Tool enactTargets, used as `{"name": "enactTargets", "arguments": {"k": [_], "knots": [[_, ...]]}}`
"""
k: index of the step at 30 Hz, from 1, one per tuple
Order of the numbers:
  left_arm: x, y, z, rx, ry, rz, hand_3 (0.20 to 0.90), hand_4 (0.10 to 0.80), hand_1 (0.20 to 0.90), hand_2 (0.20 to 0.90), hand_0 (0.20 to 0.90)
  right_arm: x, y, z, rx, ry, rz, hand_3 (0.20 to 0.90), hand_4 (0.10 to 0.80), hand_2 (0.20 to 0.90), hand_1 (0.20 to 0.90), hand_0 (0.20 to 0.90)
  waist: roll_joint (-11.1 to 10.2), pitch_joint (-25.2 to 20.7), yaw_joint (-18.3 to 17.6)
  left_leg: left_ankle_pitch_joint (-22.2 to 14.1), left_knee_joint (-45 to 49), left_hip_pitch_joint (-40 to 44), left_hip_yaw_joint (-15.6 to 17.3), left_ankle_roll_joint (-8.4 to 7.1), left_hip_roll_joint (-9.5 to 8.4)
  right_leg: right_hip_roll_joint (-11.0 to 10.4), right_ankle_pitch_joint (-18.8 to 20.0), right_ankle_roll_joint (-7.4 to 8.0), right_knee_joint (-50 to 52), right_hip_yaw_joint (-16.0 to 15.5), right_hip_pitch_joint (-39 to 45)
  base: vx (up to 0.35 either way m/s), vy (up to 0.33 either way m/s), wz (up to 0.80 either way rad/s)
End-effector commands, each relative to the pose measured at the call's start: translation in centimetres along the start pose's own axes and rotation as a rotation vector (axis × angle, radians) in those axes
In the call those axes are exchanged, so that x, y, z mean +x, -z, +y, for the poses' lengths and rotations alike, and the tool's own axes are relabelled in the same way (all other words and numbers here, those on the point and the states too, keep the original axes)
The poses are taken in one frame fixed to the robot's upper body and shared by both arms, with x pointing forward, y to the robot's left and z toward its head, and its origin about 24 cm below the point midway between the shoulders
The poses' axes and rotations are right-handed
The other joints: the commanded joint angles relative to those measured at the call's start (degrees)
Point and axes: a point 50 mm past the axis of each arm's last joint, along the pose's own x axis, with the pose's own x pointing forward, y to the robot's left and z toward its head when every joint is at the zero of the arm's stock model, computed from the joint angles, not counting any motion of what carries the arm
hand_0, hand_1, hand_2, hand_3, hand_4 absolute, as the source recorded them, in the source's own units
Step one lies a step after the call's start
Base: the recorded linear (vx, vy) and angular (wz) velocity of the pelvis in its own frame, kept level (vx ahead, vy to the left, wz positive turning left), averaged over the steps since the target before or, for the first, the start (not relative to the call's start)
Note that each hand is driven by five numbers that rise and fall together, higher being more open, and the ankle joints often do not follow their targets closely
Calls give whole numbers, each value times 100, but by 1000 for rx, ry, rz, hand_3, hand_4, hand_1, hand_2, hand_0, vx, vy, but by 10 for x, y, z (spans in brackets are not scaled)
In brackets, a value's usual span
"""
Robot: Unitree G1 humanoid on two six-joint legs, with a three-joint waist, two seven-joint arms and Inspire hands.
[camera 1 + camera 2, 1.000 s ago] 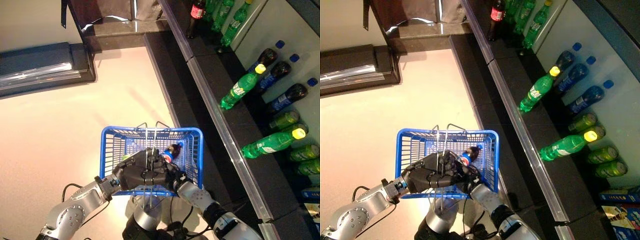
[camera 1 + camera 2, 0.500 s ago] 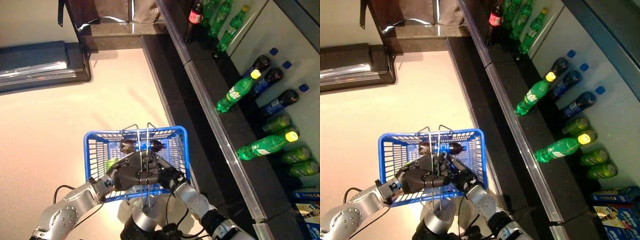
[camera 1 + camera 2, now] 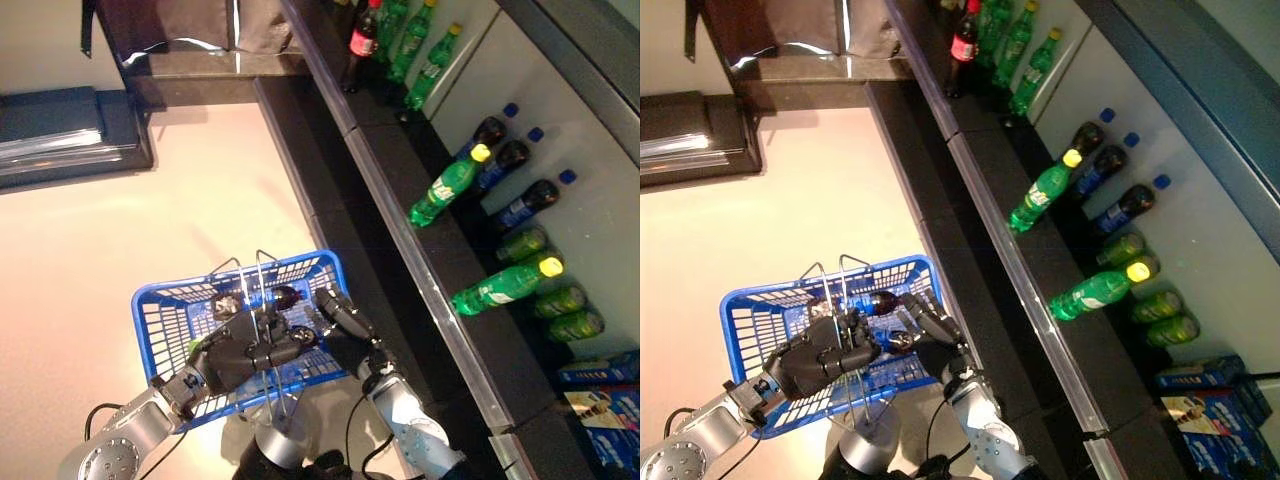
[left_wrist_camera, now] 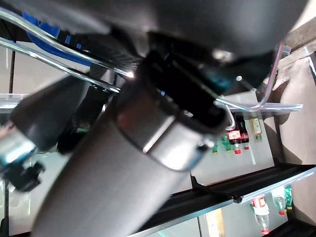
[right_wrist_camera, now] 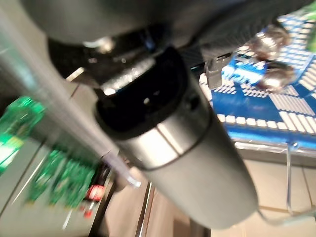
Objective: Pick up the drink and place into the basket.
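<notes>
My left hand curls round the handles of the basket; the drink lies inside. My right hand, fingers relaxed, is at its rim, near the shelf edge. Pale floor lies open leftward.

This is a shop, a drinks aisle by the look of it. A long dark shelf runs along one side, stocked with rows of bottled drinks: green soda bottles with yellow caps, dark cola bottles with blue caps, and a red-labelled cola bottle further along. A blue plastic shopping basket with metal handles hangs over a pale, smooth floor. Boxed goods sit at the shelf's near end.
</notes>
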Motion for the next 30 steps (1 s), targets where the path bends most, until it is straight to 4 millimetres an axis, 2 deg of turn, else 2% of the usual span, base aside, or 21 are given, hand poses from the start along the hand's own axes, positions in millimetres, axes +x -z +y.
{"name": "enactTargets", "arguments": {"k": [1, 5, 9, 11, 14, 16, 18, 19, 23, 28, 30], "knots": [[9, -39, -102, -36, 740, -407, 200, 100, 300, 300, 300, -4, -6, 44, -75, -285, -17, 900, 800, 900, 900, 900, 165, -949, -315, 302, -111, -63, 223, 168, 18, 78, 618, 299, -404, 264, 401, -26, -43, -15], [9, -35, -92, -65, 684, -422, 200, 100, 300, 300, 300, -15, -5, 55, -91, -425, 19, 900, 800, 900, 900, 900, 140, -989, -400, 291, -166, 21, 289, 143, 37, 99, 602, 307, -432, 302, 421, -18, -19, -8], [13, -24, -77, -62, 558, -429, 200, 100, 300, 300, 300, -23, -5, 69, -75, -575, 20, 900, 800, 900, 900, 900, 148, -1103, -502, 300, -253, 160, 334, 125, 66, 120, 582, 284, -459, 337, 454, -13, -15, -10], [13, -22, -72, -66, 525, -434, 200, 100, 300, 300, 300, -25, -5, 70, -76, -592, 19, 900, 800, 900, 900, 900, 155, -1142, -533, 295, -281, 206, 357, 125, 76, 123, 579, 280, -473, 358, 467, -20, -5, -8], [12, -14, -56, -114, 391, -459, 200, 100, 300, 300, 300, -31, -1, 62, -102, -566, 33, 900, 800, 900, 900, 900, 182, -1299, -683, 273, -409, 365, 464, 104, 122, 118, 586, 292, -548, 444, 483, -49, 0, -9], [11, -9, -48, -176, 338, -470, 200, 100, 300, 300, 300, -34, 2, 53, -111, -530, 56, 900, 800, 900, 900, 900, 194, -1365, -767, 271, -467, 423, 523, 101, 133, 113, 596, 297, -579, 495, 470, -67, 7, -20], [7, 4, -27, -219, 191, -479, 200, 100, 300, 300, 300, -38, 3, 25, -141, -416, 103, 900, 800, 900, 900, 900, 234, -1465, -964, 271, -622, 572, 678, 95, 178, 90, 618, 309, -665, 635, 452, -110, 13, -15], [7, 5, -25, -219, 183, -478, 200, 100, 300, 300, 300, -38, 3, 23, -143, -411, 105, 900, 800, 900, 900, 900, 231, -1482, -985, 290, -638, 558, 681, 99, 174, 85, 636, 311, -683, 636, 435, -111, 19, -14], [-11, 31, 24, -286, -128, -519, 200, 100, 300, 300, 300, -55, -3, -25, -207, -275, 184, 900, 800, 900, 900, 900, 329, -1609, -1453, 348, -867, 646, 1025, 112, 239, 61, 708, 324, -816, 983, 254, -183, 33, -32], [-32, 54, 62, -300, -369, -564, 200, 100, 300, 300, 300, -65, -10, -61, -278, -165, 223, 900, 800, 900, 900, 900, 427, -1696, -1876, 419, -1095, 683, 1409, 119, 315, 10, 852, 361, -1019, 1293, 67, -154, 16, -39], [-34, 57, 68, -301, -425, -572, 200, 100, 300, 300, 300, -66, -12, -68, -301, -134, 235, 900, 800, 900, 900, 900, 455, -1711, -1966, 433, -1136, 681, 1499, 119, 330, -2, 889, 368, -1059, 1368, 11, -137, 6, -36]]}}
